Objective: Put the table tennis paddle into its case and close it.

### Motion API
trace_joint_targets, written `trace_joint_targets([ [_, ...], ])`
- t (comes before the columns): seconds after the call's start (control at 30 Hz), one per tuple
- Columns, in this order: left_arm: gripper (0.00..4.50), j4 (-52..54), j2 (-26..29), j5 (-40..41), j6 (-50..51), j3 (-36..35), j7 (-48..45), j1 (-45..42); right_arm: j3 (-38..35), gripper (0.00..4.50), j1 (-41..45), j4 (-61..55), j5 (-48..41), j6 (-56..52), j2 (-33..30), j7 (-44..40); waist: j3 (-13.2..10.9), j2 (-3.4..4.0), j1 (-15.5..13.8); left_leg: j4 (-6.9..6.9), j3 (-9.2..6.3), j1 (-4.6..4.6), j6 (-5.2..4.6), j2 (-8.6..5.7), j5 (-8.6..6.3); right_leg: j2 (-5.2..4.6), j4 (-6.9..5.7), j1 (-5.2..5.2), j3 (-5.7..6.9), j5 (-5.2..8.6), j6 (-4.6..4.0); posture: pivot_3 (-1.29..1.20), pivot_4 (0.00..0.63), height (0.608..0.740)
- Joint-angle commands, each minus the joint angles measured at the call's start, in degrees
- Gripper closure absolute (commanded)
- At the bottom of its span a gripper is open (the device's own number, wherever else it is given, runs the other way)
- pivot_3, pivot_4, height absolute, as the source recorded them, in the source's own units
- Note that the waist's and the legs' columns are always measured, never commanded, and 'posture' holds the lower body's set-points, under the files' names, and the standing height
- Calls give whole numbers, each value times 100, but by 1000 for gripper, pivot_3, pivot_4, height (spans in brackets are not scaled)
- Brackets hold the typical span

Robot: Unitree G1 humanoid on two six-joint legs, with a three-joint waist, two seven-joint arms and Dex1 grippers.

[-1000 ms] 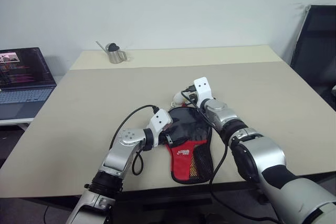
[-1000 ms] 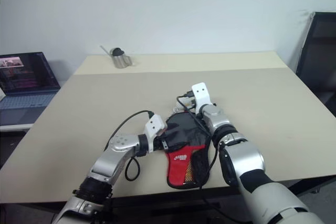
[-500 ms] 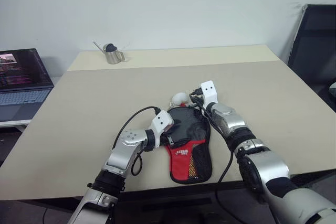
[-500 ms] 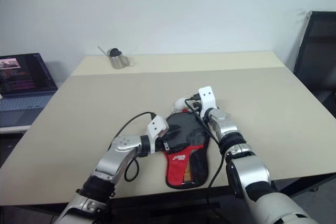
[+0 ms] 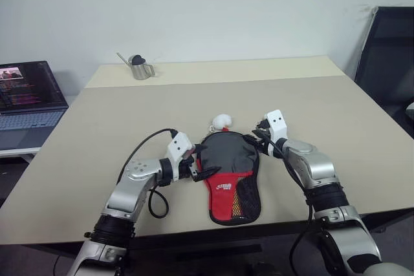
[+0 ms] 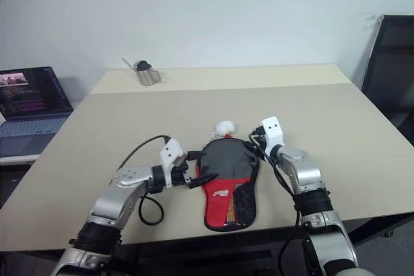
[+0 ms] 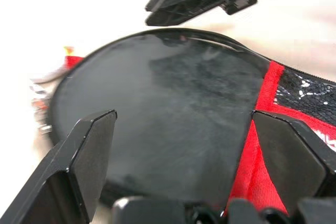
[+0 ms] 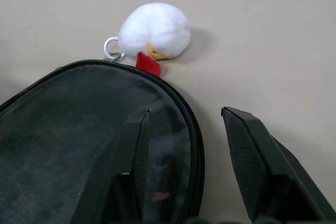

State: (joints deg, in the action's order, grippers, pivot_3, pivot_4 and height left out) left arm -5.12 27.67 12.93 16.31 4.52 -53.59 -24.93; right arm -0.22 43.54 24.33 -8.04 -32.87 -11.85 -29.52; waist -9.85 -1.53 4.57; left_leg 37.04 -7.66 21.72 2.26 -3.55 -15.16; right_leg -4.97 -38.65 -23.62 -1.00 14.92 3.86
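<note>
The case lies near the worktop's front edge between both grippers: left gripper spread wide at its side, right gripper parted, apparently holding nothing.

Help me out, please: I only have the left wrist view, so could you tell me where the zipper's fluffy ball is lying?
Observer: The white fluffy ball lies on the table, just past the round end of the case, right at its rim.
Operator: Thank you. Is the right gripper holding anything?
Observer: No, the right gripper is open, with one finger over the case's rim and the other over bare table.
Operator: And how does the case lie overall?
Observer: Flat, with its red end toward the table's front edge and its round end pointing away.
</note>
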Motion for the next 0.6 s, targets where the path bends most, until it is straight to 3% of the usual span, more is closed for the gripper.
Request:
trace_joint_targets([
  [0.03, 0, 196, 128, 146, 0, -199, -25, -48, -177, 2171, 344, 397, -149, 171, -33, -74, 0, 0, -7, 0, -1, -1, 0, -1, 0, 0, 0, 1, 0, 0, 0, 0, 150, 740],
  [0.33, 0, 119, 176, 161, -35, -218, 80, -115, 300, 2171, 700, 1504, -78, 163, 11, -1126, 0, 0, 7, -2, 2, -1, 0, 1, 0, 0, 6, 1, 0, 0, -1, 0, 150, 740],
  [0.6, 0, 174, 229, 187, -25, -229, 37, -58, 830, 2171, 110, 405, -191, -282, -331, -2272, 0, 0, 12, -3, 2, 0, 1, 4, 0, 1, 11, 0, 2, 0, 0, 0, 150, 740],
])
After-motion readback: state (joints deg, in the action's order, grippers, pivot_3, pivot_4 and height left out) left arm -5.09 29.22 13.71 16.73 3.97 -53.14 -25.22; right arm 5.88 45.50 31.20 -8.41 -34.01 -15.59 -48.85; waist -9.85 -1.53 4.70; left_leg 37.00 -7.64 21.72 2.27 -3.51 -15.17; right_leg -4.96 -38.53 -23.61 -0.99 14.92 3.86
